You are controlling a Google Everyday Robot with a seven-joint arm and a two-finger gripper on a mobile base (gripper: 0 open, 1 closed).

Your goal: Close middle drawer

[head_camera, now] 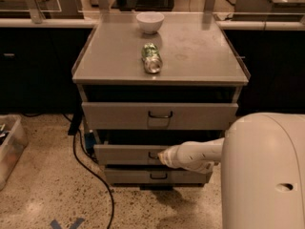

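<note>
The middle drawer [125, 154] is a grey metal drawer with a low front panel. It stands slightly pulled out of the cabinet, below the taller top drawer [119, 116]. Its small dark handle is partly covered by my gripper [161, 157], which rests against the centre of the drawer front. My white arm [195, 155] reaches in from the right, and its large white body [264, 173] fills the lower right corner.
The cabinet top [200, 51] carries a white bowl [150, 22] at the back and a green can [152, 57] lying on its side. A bottom drawer [128, 175] sits below the middle one. A black cable [93, 173] runs over the floor at left, near a clear bin [8, 147].
</note>
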